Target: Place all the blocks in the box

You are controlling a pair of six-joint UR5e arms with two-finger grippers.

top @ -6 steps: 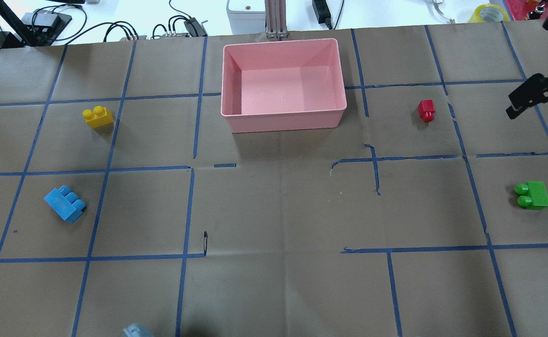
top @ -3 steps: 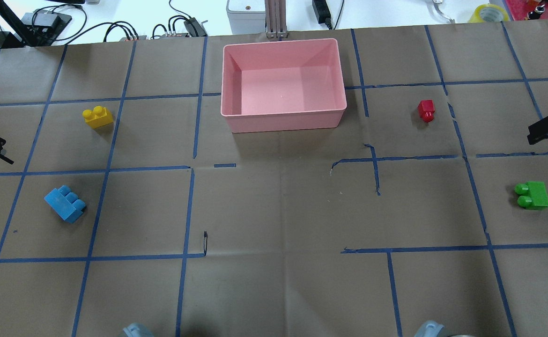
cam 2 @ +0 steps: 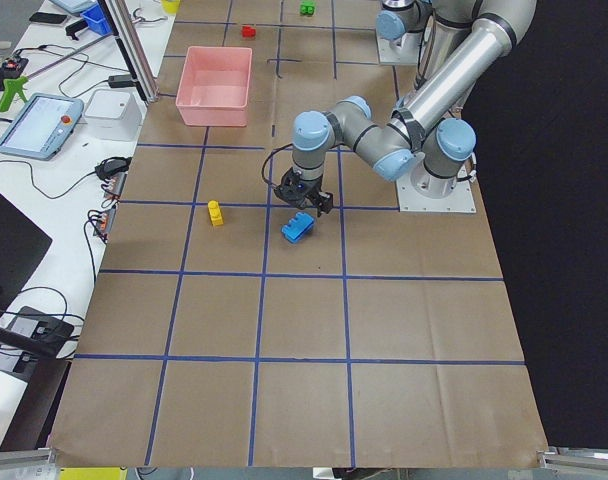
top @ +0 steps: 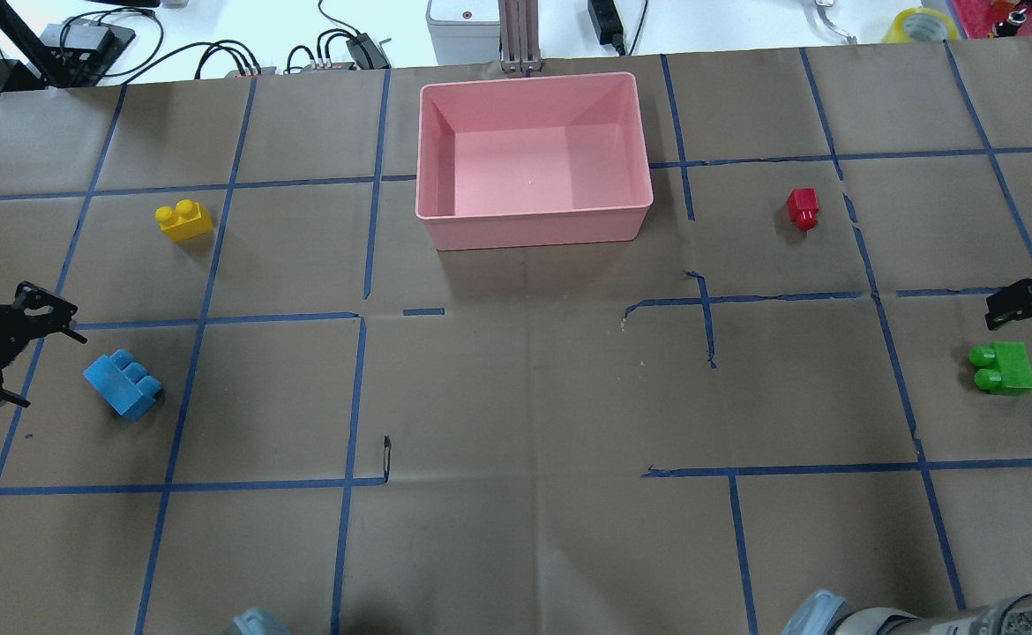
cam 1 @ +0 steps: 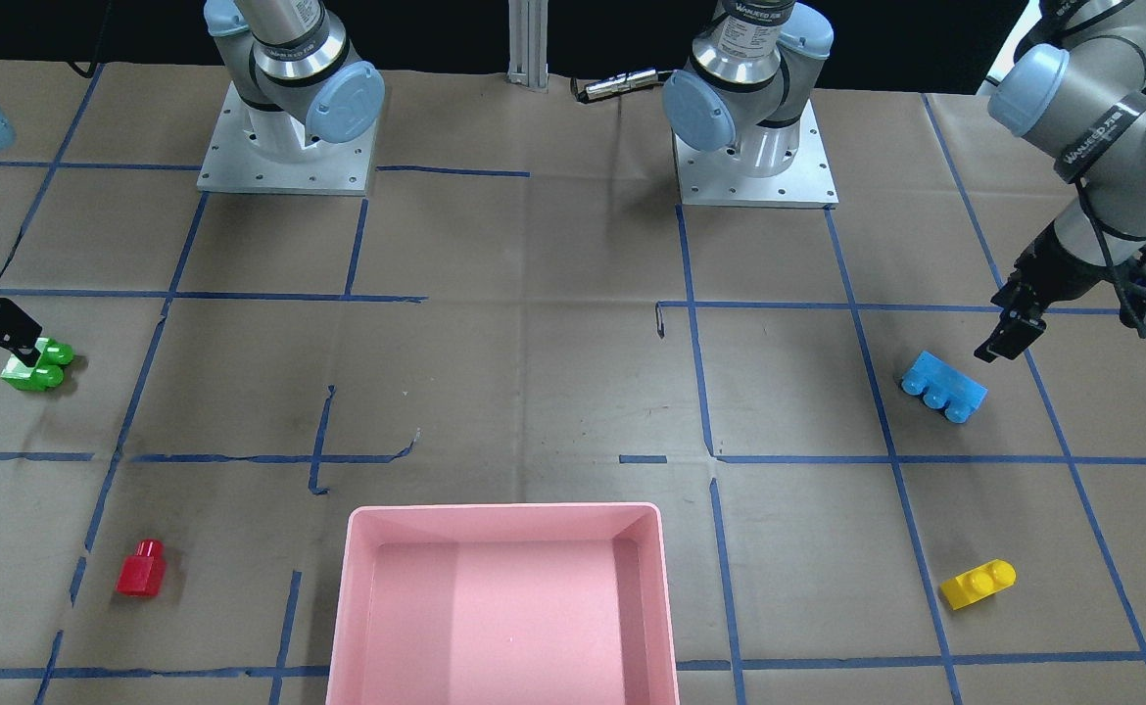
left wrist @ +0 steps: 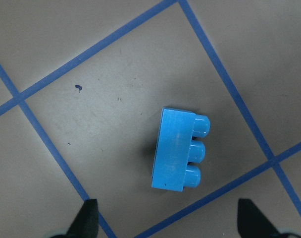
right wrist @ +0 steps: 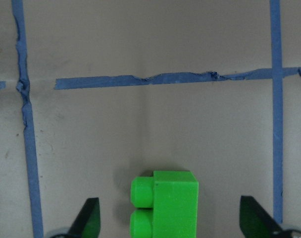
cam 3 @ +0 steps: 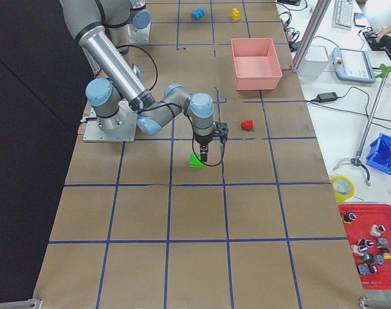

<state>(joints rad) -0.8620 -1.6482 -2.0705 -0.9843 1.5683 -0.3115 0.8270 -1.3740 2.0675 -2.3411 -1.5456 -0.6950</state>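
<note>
At the table's [top: 516,397] left edge, the left gripper [left wrist: 169,219] hangs wide open over the blue brick [top: 122,384], holding nothing. The yellow brick [top: 184,220] lies farther back. The pink box [top: 534,231] sits at the middle of the far edge, well apart from every brick. To its right lies the red brick [top: 803,209]. The green brick [top: 1003,368] is near the right edge, under the right gripper [right wrist: 170,218], which is also spread and holds nothing. The wrist views show both fingertips; they are set wider than each brick.
</note>
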